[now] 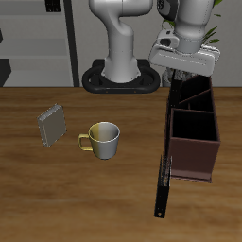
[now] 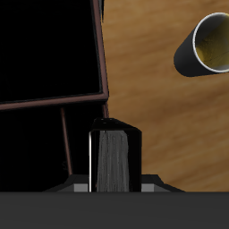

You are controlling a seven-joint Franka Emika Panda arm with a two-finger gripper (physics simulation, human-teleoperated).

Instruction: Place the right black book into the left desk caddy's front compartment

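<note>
The step in hand is judged to be the carry of the right black book [image 2: 115, 159] toward the left desk caddy [image 1: 194, 128]. In the wrist view the book is seen clamped upright in the gripper [image 2: 115, 183], its pale page edge facing the camera, right over the caddy's thin wall, partly over the caddy. In the exterior view the gripper [image 1: 180, 68] hangs above the caddy's back end, toward the table's back edge, and the book itself shows as a dark upright slab below it. To do the step well, the book would best be kept vertical, carried along the caddy toward the table's front edge until it stands over the front compartment, centred between partition and walls, and lowered before the jaws are parted; a tilted book could catch on the thin rim. Read across the exterior view, a small grey book [image 1: 52, 125] lies tilted on the brown wooden tabletop [image 1: 85, 194], then a metal mug with a yellow handle [image 1: 102, 139] sits near the middle, then a long thin black slab [image 1: 166, 161] leans along the caddy's side, reaching toward the front edge, then the maroon caddy itself. Behind the table, the arm's black base plate [image 1: 121, 79], dark shelving and a pale wall are seen.
</note>
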